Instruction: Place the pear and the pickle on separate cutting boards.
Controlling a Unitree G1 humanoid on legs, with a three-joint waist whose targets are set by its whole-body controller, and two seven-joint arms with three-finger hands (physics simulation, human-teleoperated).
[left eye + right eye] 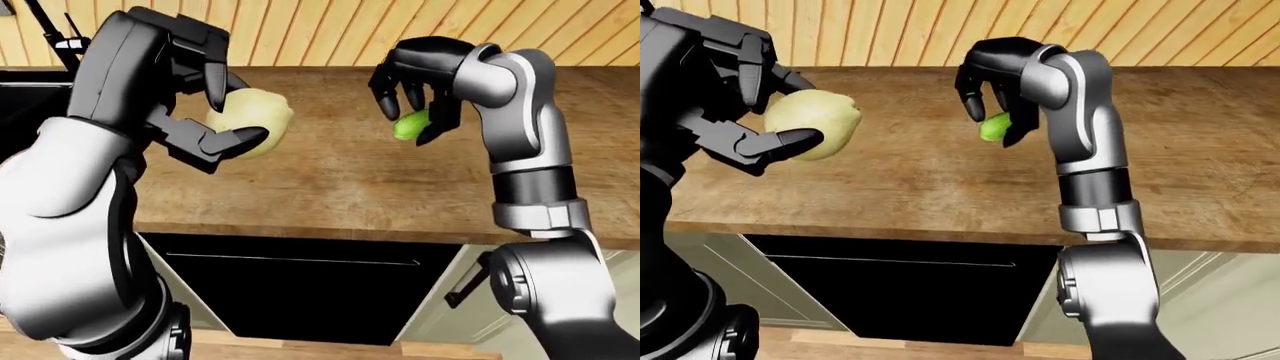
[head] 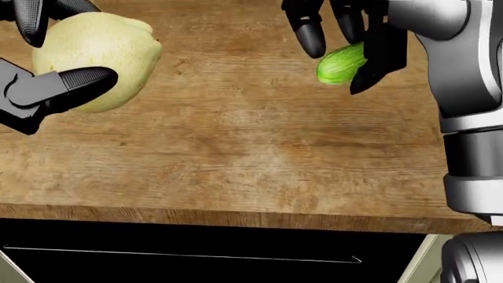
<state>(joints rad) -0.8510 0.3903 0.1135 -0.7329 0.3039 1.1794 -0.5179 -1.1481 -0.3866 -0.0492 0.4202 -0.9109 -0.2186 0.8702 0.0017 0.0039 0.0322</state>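
In the left-eye view both fruits are up off the wooden counter (image 1: 330, 180); the left hand (image 1: 205, 105) has its fingers wrapped round the pear (image 1: 255, 124), and the right hand (image 1: 415, 90) pinches the pickle (image 1: 408, 124) between drooping fingertips; no cutting board shows anywhere, so the worry is carrying both that far on such grips; the pickle's hold looks thin, only its upper end caught, and a jolt of the arm could let it drop.

In the head view the pear sits at upper left, one dark finger across its lower side and another over its top; the pickle at upper right pokes out below the fingers, tilted, clear of the wood beneath; the pear is bulky and smooth, and I'd guess it could roll out if the thumb eases.

In the right-eye view the right forearm stands nearly upright from the elbow, wrist bent over so the palm faces down; the left arm is raised with the palm turned inward.
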